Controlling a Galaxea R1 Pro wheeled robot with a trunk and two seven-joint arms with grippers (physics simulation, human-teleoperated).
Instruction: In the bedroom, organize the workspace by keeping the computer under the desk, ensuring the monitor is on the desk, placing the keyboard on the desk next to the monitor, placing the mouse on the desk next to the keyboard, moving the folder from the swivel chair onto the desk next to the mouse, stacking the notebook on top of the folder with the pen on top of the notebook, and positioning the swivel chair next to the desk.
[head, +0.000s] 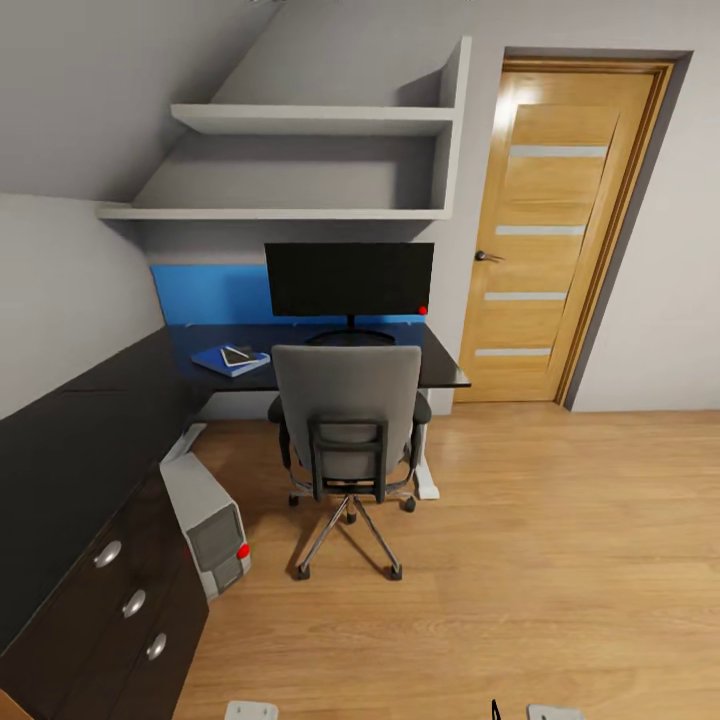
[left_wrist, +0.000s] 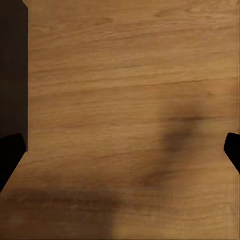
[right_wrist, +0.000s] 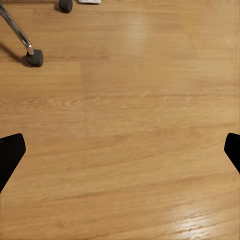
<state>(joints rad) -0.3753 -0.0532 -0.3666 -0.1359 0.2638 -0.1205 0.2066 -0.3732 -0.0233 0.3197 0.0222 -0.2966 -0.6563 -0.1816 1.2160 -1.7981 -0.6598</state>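
Wide-spread right gripper (right_wrist: 120, 152) above wooden floor (right_wrist: 140, 125), swivel chair (right_wrist: 22, 42) caster and leg nearby

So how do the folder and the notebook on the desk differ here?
The folder is bright blue and larger; the notebook is small, dark and glossy. The folder lies directly on the desk, while the notebook rests on top of the folder. Both lie flat, left of the monitor.

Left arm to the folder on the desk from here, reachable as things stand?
Probably not. The folder lies far back on the desk, beside the swivel chair, while the left gripper hangs open over bare floor near the robot. It likely needs to drive closer.
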